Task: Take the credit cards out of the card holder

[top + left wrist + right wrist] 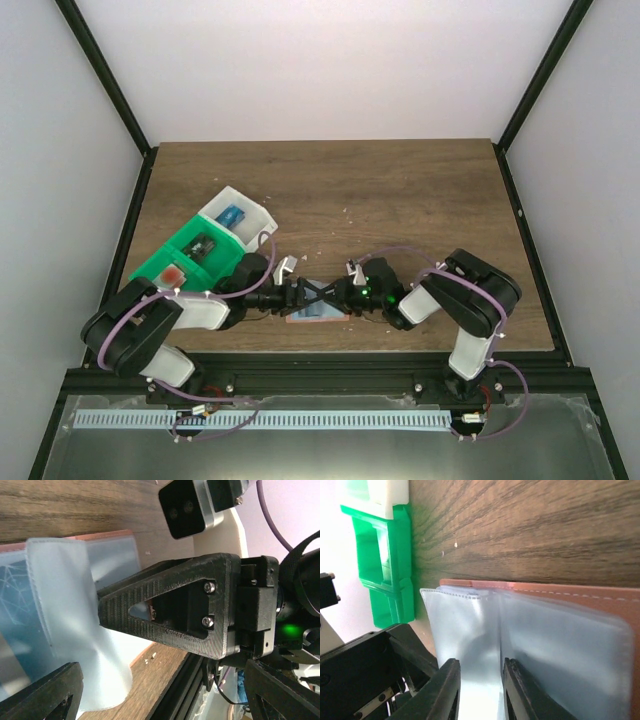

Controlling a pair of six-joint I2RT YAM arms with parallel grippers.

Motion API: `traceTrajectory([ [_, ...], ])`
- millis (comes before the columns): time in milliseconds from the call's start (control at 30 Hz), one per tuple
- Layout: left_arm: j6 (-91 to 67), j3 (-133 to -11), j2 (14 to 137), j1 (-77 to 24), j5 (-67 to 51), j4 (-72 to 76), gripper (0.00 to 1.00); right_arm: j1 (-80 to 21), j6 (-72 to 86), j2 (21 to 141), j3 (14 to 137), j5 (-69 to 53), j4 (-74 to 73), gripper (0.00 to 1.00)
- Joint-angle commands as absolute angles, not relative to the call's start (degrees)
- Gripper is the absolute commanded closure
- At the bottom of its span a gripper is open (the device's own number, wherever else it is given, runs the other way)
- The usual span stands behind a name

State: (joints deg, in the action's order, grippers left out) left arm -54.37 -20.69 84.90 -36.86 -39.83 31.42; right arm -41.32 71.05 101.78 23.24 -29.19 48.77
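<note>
Counting over the wooden desk gave one card holder, two trays and two grippers. The green tray and the white tray sat touching end to end at the far left. One blue card lay in the white tray and one reddish card in the green tray's near end. A third small item in the green tray was too small to name.

The card holder was thin and flat, with light blue panels, a salmon-orange stitched edging and glossy see-through plastic pockets. The trays were hard moulded plastic with upright walls, and the desk showed a dark wood grain. Both grippers had black ribbed fingers.

The card holder lay opened out at the near middle of the desk, between the two grippers. Its long axis ran left to right, its salmon edge was on the near and far sides and its pockets faced up.

The left gripper stood released, fingers wide apart above the holder's left part. The right gripper had its fingers narrowly apart on either side of a raised clear sleeve. Whether they pinched it could not be told.
</note>
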Motion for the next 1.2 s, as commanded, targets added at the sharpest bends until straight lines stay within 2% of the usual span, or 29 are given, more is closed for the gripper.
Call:
traceTrajectory([
  [0,-55.40,-21.98,85.02,-37.72,-40.88,35.32,0.11,-40.96,67.62,98.96,25.00,-26.70,42.03,0.70],
  [300,-56.15,-23.91,85.67,-38.70,-42.90,36.77,0.11,-40.98,61.60,88.67,24.97,-19.11,30.09,0.57],
  [467,-56.50,-24.33,86.42,-39.04,-42.61,37.20,0.11,-40.96,58.51,82.53,24.56,-15.07,24.89,0.56],
  [600,-55.36,-24.48,83.89,-38.15,-40.36,32.65,0.10,-40.96,56.13,79.65,24.77,-14.71,21.77,0.59],
  [900,-52.30,-20.91,77.59,-30.63,-38.94,24.74,0.09,-46.09,56.70,81.31,29.37,-13.81,16.04,0.60],
  [1167,-53.35,-17.53,75.19,-29.09,-40.90,26.56,0.09,-50.23,55.97,87.78,33.50,-12.49,13.09,0.60],
])
